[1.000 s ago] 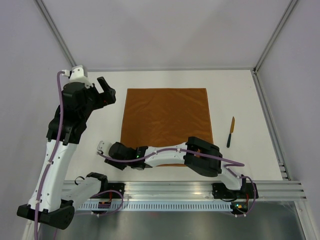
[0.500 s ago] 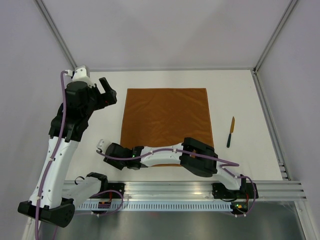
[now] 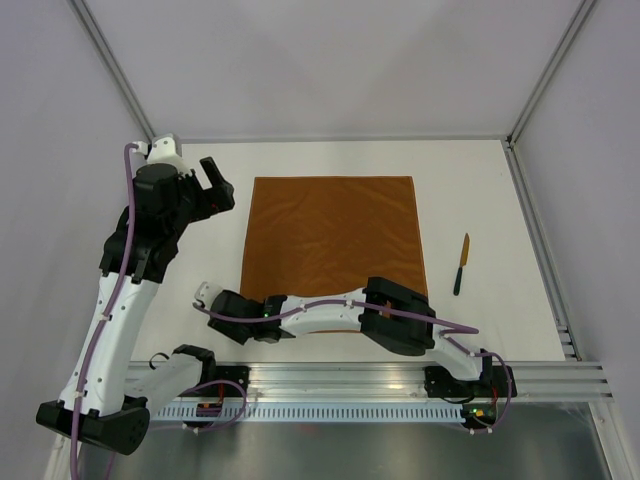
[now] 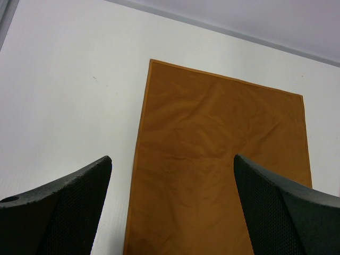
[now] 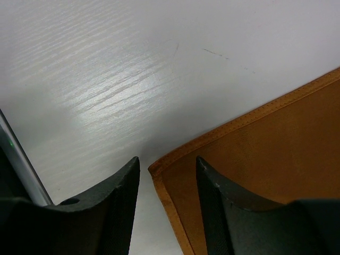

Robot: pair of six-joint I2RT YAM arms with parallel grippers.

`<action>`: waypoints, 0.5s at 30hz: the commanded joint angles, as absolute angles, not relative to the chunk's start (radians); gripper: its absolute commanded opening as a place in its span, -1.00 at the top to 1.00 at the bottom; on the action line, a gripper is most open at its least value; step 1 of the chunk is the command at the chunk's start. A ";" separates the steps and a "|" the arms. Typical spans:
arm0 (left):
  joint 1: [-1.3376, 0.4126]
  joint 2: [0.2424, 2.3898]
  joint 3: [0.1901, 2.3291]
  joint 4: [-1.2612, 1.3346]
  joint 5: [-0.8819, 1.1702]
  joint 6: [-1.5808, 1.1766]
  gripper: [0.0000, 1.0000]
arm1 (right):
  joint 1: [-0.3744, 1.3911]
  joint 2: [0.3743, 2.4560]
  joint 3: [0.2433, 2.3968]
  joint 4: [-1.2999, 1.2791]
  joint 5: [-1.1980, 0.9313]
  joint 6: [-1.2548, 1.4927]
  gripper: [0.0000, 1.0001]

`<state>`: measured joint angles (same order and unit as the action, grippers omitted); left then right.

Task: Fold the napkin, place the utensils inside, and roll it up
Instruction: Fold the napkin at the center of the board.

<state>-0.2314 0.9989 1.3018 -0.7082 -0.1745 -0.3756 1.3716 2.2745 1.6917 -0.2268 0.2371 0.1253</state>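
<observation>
The knife (image 3: 461, 264) lies right of the flat napkin (image 3: 333, 245), its long axis near-to-far and its blade pointing farward. The left hand (image 4: 171, 158) is released. The right hand (image 5: 166, 163) is released around the napkin's near-left corner.

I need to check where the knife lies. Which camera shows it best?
Top external: the knife lies in full view on the table, right of the napkin and apart from it. Neither wrist view shows it; both frame only napkin and table.
</observation>
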 commanded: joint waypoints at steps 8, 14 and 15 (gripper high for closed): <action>-0.227 0.989 1.289 -0.709 -0.176 -0.377 -0.99 | 1.385 2.283 1.712 -0.236 0.226 0.163 0.05; -0.229 0.991 1.285 -0.709 -0.179 -0.374 -0.99 | 1.385 2.287 1.707 -0.239 0.238 0.169 0.10; -0.227 0.992 1.285 -0.709 -0.181 -0.374 -0.99 | 1.385 2.289 1.709 -0.241 0.236 0.170 0.11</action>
<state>-0.2314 0.9985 1.2858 -0.7090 -0.1799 -0.3756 1.3792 2.2745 1.6917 -0.2264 0.2264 0.1509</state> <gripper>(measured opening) 0.993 0.451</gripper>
